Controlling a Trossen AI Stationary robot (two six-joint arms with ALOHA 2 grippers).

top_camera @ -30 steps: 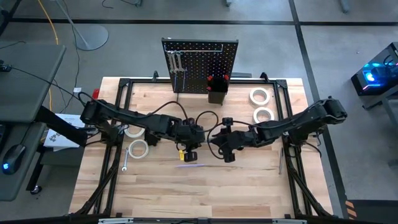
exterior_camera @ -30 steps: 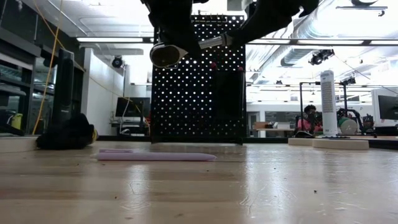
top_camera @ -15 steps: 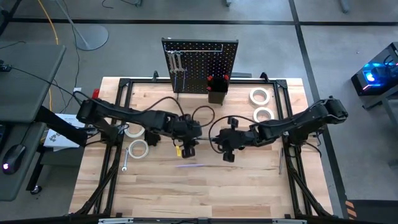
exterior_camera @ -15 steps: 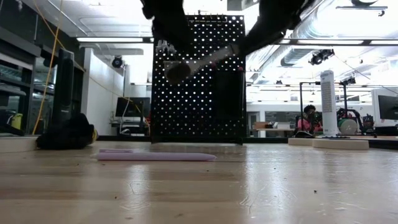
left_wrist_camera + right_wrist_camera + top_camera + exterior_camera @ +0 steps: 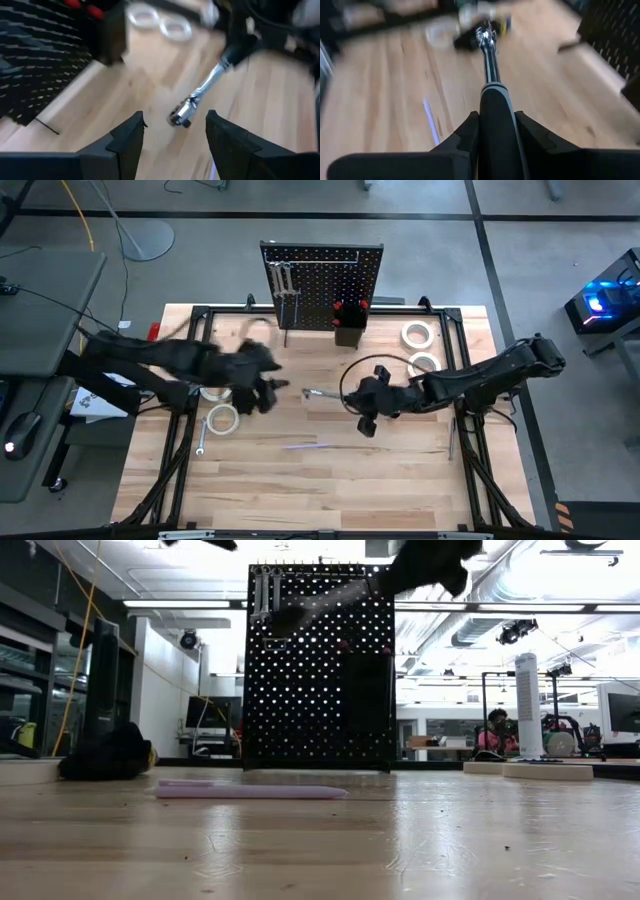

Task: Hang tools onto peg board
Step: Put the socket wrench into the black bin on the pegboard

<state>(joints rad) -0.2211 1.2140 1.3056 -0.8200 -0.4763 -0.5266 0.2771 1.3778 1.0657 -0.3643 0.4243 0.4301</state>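
High view — the left gripper (image 5: 262,387) has let go of the ratchet (image 5: 322,393) and pulled back toward the left of the frame; a second ago both grippers met at centre over it. The right gripper (image 5: 368,402) now carries the tool alone, held clear of the table (image 5: 400,480) just right of centre. So the handover looks done, and the hang on the peg board (image 5: 322,285) at upper centre is still to come. Tape rolls (image 5: 418,333) lie at upper right, more tape (image 5: 221,419) and a wrench (image 5: 201,437) at left.

Low view — the ratchet (image 5: 315,602) crosses the top of the frame in front of the peg board (image 5: 320,670), higher than before; a purple strip (image 5: 250,791) lies on the table.

Left wrist view — fingers (image 5: 127,142) stand apart and empty, the ratchet head (image 5: 181,115) just beyond them.

Right wrist view — fingers (image 5: 465,135) clamp the black handle (image 5: 495,120), the chrome shaft pointing away.

No brand, label or writing can be read in any view.
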